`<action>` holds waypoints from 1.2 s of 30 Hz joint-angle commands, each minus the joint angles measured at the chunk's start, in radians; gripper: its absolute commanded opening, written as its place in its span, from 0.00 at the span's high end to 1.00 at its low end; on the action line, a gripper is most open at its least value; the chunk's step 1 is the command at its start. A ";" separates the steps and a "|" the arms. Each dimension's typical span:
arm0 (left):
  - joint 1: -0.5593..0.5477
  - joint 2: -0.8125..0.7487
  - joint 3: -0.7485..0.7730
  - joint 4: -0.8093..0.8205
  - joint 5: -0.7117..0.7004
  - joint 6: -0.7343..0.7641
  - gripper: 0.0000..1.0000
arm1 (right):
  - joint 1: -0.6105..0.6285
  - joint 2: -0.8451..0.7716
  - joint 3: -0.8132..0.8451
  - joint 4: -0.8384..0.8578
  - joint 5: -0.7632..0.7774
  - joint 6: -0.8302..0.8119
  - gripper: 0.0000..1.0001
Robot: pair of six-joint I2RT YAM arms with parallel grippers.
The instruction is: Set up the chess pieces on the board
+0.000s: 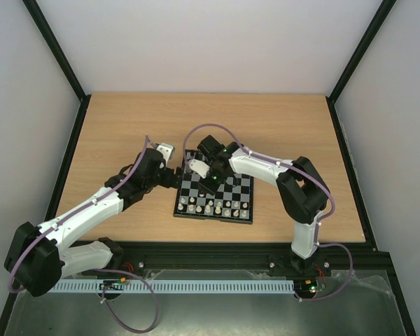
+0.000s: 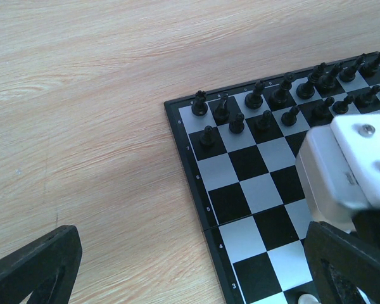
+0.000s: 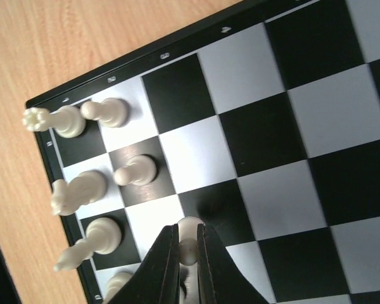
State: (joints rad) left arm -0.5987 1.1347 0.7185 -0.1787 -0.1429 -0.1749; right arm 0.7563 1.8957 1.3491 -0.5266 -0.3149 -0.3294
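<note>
The board (image 1: 239,187) lies at the middle of the table. Cream-white pieces (image 1: 213,206) stand along its near rows. In the right wrist view my right gripper (image 3: 188,237) is shut on a white pawn (image 3: 190,226) and holds it upright over the squares beside the other white pieces (image 3: 88,183). In the top view the right gripper (image 1: 213,180) is over the board's left half. My left gripper (image 2: 191,237) is wide open and empty at the board's left edge (image 2: 196,183), as the top view (image 1: 176,176) also shows. Black pieces (image 2: 285,101) fill the two far rows.
The right arm's white wrist housing (image 2: 348,164) hangs over the board close to my left gripper's right finger (image 2: 348,266). Bare wooden table (image 1: 126,126) lies around the board. Black frame posts stand at the table's corners.
</note>
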 commanded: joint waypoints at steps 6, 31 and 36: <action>0.005 -0.012 0.003 -0.013 -0.012 -0.002 0.01 | 0.030 -0.011 -0.021 -0.096 -0.058 -0.037 0.95; 0.006 -0.004 0.005 -0.014 -0.011 -0.001 0.01 | 0.043 0.031 -0.024 -0.081 -0.057 -0.031 0.92; 0.005 -0.004 0.004 -0.015 -0.012 -0.001 0.01 | 0.042 0.041 -0.024 -0.078 -0.058 -0.031 0.91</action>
State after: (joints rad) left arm -0.5987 1.1347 0.7185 -0.1787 -0.1429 -0.1749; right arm 0.7898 1.9102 1.3357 -0.5640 -0.3588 -0.3557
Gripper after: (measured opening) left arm 0.990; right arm 0.091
